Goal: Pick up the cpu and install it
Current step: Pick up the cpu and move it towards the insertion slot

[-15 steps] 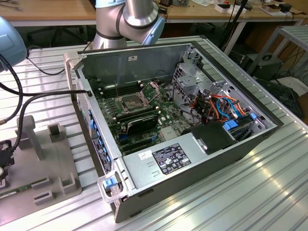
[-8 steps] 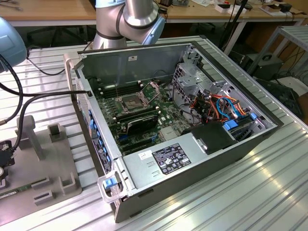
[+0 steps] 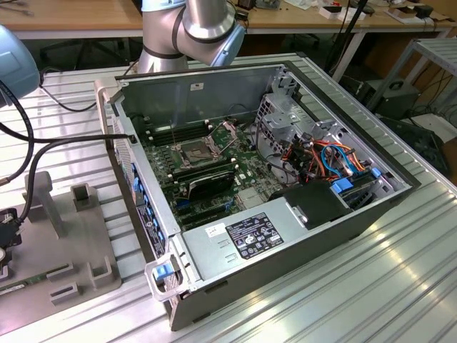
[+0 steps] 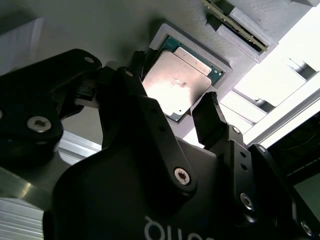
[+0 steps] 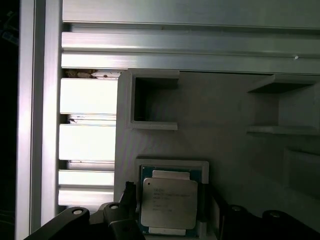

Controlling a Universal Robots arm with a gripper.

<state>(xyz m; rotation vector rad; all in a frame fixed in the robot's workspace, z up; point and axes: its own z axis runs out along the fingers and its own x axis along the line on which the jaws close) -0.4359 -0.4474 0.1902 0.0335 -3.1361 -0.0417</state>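
— Where was the cpu (image 4: pixel 177 85), that small flat square chip with the dull silver-grey metal top?
— It lay flat in a square pocket of the pale grey plastic fixture (image 3: pixel 78 236). In the exterior view that fixture sat at eight o'clock from the open grey metal computer case (image 3: pixel 200 93), both on the ribbed aluminium surface (image 3: pixel 400 286).
— And the fingers?
— The black fingers (image 4: pixel 207 117) stood open, one on either side of the chip, gripping nothing.

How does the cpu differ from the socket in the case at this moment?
The cpu has a pale silver-grey metal top; the socket is dark. The cpu lies in a recess of the grey fixture outside the computer case; the socket sits on the board inside it. Both are square.
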